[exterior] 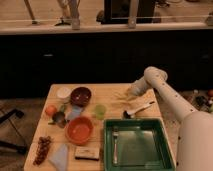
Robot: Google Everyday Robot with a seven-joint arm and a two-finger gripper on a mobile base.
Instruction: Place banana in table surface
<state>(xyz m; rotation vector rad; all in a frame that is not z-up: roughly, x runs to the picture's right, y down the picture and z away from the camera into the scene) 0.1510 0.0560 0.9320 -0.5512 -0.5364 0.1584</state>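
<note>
Arm reaching over the tabletop point(107, 91), claw point(129, 93) at the banana point(120, 97)
The claw is hanging low at the far edge; its grip cannot be told; a utensil point(138, 108) is lying beside the green tray point(107, 150)

Lit dimly, warm. Backed by dark low wall point(75, 60) under pale ledge point(100, 27). Furnished with wooden table point(107, 91); grey floor point(20, 105) at left. Found gripper point(129, 93) over table's far right part.

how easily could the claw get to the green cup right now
Probably yes: the claw hangs over the far side of the table beside the banana, and the green cup stands close by, nothing tall between them.
</note>
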